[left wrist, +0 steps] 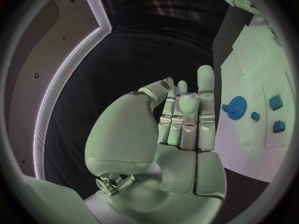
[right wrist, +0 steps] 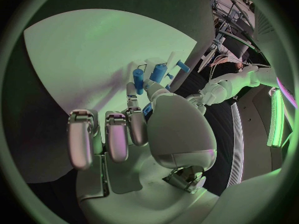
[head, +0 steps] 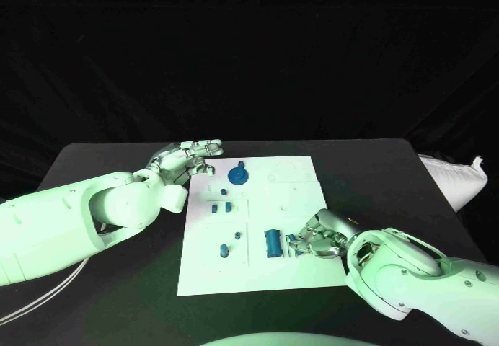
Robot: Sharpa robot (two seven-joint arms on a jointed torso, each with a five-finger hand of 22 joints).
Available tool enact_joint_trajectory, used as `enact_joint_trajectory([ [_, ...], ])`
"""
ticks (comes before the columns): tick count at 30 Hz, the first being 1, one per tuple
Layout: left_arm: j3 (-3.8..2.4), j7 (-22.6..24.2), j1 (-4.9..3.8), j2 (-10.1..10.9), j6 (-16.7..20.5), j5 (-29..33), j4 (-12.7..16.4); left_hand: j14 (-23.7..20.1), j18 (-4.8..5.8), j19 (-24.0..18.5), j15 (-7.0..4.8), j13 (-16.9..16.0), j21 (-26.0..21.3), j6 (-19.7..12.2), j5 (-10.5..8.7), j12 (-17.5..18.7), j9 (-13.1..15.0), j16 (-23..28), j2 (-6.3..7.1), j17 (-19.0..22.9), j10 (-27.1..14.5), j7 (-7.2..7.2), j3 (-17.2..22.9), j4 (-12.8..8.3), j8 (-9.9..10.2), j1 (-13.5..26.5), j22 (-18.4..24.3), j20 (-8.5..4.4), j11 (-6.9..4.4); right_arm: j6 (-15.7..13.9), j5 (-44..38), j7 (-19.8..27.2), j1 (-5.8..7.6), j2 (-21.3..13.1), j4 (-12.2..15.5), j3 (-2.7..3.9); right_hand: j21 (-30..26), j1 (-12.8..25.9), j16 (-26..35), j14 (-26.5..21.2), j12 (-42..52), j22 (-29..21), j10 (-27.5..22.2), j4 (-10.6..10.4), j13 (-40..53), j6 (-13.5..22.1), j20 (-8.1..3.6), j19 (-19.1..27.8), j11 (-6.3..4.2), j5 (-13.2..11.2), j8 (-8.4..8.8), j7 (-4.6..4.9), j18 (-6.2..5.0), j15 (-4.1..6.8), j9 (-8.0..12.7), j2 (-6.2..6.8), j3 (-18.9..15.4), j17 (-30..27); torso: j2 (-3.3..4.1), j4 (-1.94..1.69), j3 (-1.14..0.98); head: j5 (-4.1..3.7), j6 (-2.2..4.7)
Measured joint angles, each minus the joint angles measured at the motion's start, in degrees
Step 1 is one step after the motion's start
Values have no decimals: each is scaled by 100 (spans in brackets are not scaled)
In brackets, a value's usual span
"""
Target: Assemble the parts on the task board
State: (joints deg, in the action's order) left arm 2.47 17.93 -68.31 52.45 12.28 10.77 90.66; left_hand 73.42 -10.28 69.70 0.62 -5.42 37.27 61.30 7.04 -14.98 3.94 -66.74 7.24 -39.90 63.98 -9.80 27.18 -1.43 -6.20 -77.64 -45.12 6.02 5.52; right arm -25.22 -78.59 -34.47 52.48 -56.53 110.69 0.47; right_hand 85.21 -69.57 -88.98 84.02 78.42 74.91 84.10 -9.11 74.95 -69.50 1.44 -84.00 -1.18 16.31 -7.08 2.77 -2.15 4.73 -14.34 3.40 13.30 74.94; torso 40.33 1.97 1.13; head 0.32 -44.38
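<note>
The white task board (head: 296, 194) lies in the middle of the black table. A blue gear (head: 238, 175) sits near its far left corner, and it is seen again as the gear (left wrist: 235, 106) in the left wrist view. Several small blue parts (head: 228, 207) lie below it on the left side. A long blue block (head: 273, 243) lies near the front. My right hand (head: 317, 238) hovers just right of the block, and thumb and finger pinch a small blue part (right wrist: 147, 109). My left hand (head: 192, 155) hovers by the board's far left corner with straight fingers (left wrist: 206, 99), holding nothing.
A white bag (head: 458, 180) lies at the table's right edge. Bare black table (head: 104, 166) runs along both sides of the board. The gear and three small blue parts (left wrist: 275, 102) show past my left hand on the board (left wrist: 249, 69).
</note>
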Motion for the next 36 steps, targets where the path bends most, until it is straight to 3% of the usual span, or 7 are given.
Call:
enact_joint_trajectory([
  [13, 0, -11, 0, 3, -9, 0, 7, 0, 0, 0, 0, 0, -22, -21, 0, 0, 0, 0, -17, 27, 0, -21, 0, 0, 0, 17, 5, 0, 0, 151, -89, -13, 4, 86, -94, 4, 0, 61, 0, 0, 0, -1, 0, -16, -1, 0, 0, 0, 0, -1, 1, 0, 0, 0, -43, -1, -50, -1, 1, 4, 0, 12, -12],
  [20, 0, -20, 0, 5, -11, 0, 10, 0, 0, 0, 0, 0, -22, -21, 0, 0, 0, 0, -23, 27, 0, -21, 0, 0, 0, 23, 5, 0, 0, 241, -157, -18, 4, 100, -120, 2, 0, 299, 0, 0, 0, -1, 0, -163, -1, -62, -42, 0, 0, -35, -47, -60, 0, -1, -94, 53, -262, -1, 1, 4, 0, 15, -19],
  [29, 0, -26, 0, 6, -13, 0, 13, 0, 0, 0, 0, 0, -22, -21, 0, 0, 0, 0, -22, 39, 0, -21, -16, -16, 0, 23, 5, 0, 0, 327, -241, -28, -1, 110, -131, -3, 0, 541, 0, -1, 0, 4, -17, -437, -2, -46, -42, 0, -16, -35, -68, -44, 0, 39, -160, 45, -615, -2, 1, 5, 0, 23, -24],
  [36, 0, -28, 0, 7, -16, 0, 14, 0, 0, 0, 0, 0, -22, -21, 0, 0, 0, 0, -22, 38, 0, -21, -16, -16, 0, 23, 4, 0, 0, 336, -302, -32, -1, 113, -128, -3, 22, 754, 1, 0, -1, 3, -6, -712, -2, -48, -41, 0, -46, -573, -112, -47, 0, 40, -257, -33, -1078, -2, 0, 4, 0, 25, -24],
])
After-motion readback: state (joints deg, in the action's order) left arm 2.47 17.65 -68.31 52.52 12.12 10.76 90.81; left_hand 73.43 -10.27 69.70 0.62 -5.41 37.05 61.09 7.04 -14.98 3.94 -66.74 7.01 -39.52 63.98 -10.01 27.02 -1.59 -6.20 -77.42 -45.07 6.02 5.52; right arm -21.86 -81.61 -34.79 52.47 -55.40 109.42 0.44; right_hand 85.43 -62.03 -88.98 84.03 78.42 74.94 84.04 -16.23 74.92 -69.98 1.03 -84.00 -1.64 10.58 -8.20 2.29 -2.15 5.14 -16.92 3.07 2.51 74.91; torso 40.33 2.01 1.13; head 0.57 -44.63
